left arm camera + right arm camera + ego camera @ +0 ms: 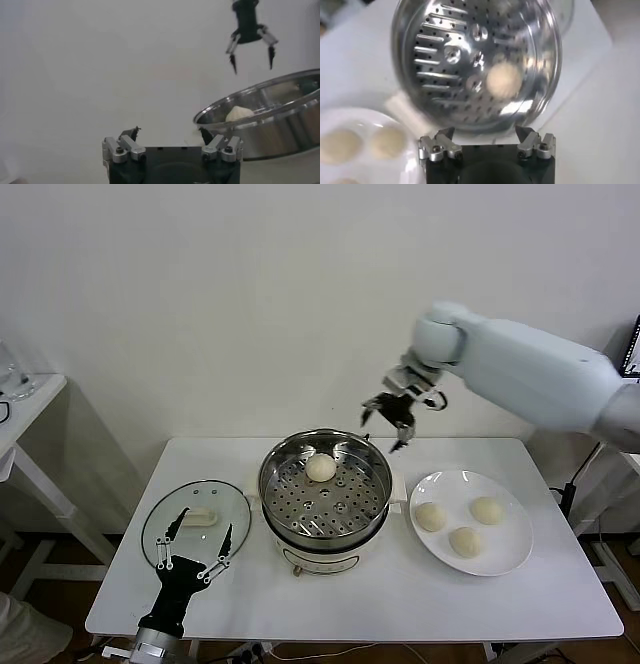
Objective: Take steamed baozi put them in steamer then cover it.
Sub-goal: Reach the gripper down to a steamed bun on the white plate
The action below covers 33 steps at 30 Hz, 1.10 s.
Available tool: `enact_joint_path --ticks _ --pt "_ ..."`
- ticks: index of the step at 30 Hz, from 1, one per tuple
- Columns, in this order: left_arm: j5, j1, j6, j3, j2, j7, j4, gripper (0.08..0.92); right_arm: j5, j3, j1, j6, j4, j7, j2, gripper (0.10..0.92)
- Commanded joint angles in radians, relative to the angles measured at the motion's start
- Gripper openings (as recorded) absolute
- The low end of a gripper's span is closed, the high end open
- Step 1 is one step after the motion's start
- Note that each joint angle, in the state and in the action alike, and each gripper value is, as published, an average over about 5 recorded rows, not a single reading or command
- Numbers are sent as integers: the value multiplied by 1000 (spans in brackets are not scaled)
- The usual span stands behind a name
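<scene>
Stainless steel marks the steamer [325,496], which stands on its white base at the middle of the desk [400,604], with one steamed baozi [320,468] lying on the perforated tray toward the far rim. Three more baozi [431,516] [487,510] [464,541] are seen on the white plate [505,559] just beside the steamer on the robot's right. The right gripper [392,422] is held in the air above the steamer's far right rim, its jaws spread and empty. The left gripper [193,556] is held well above the near left corner of the desk, its jaws likewise released around nothing, just over the near edge of the cover [170,514], which lies flat on the desk to the steamer's left.

One of four buns is judged to be placed, so the step in hand is a return to the plate. The nearest bun is best approached from straight above, the jaws kept wide until they straddle it, then closed only lightly, since soft dough is easily dented. The plate rim and the neighbouring buns should be cleared, and bare tray on the near side should be chosen for the next drop
</scene>
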Motion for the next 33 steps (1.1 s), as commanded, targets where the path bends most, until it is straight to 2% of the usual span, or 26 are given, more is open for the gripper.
enact_joint_path --ticks 1,8,17,33 --pt "0 -1 -1 5 1 -1 0 823 189 -163 34 -192 43 31 -196 823" --pt "0 -1 -4 6 -5 -7 1 823 162 -193 -84 -213 55 91 -227 823" --pt "1 4 -5 3 -13 -11 2 823 155 -127 -236 -219 2 239 -189 823" --pt "7 23 -28 -4 -18 -14 8 823 132 -54 -322 -215 -101 287 -85 823"
